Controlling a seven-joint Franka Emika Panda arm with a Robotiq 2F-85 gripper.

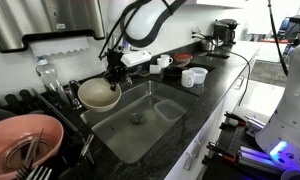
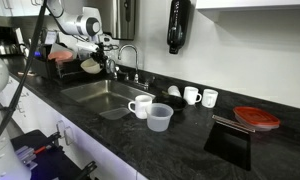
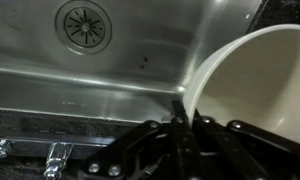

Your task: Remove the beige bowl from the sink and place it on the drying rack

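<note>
Black countertop (image 1: 215, 100) frames one steel sink (image 1: 160, 115) with a single round drain (image 3: 82, 25). One beige bowl (image 1: 96, 97) hangs at the sink's end nearest the drying rack (image 1: 20, 103), mouth up and seemingly a little tilted; being round, it has no long axis. The gripper (image 1: 114, 78) is pinched onto its rim. One salmon-pink bowl (image 1: 30, 135) sits by the rack. Three white cups (image 2: 192, 95) and one clear cup (image 2: 160, 118) stand on the countertop.

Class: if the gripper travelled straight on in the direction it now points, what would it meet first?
Probably the steel floor of the sink: the gripper, jaws shut on the beige bowl, points down into it. Depth is unclear.
</note>
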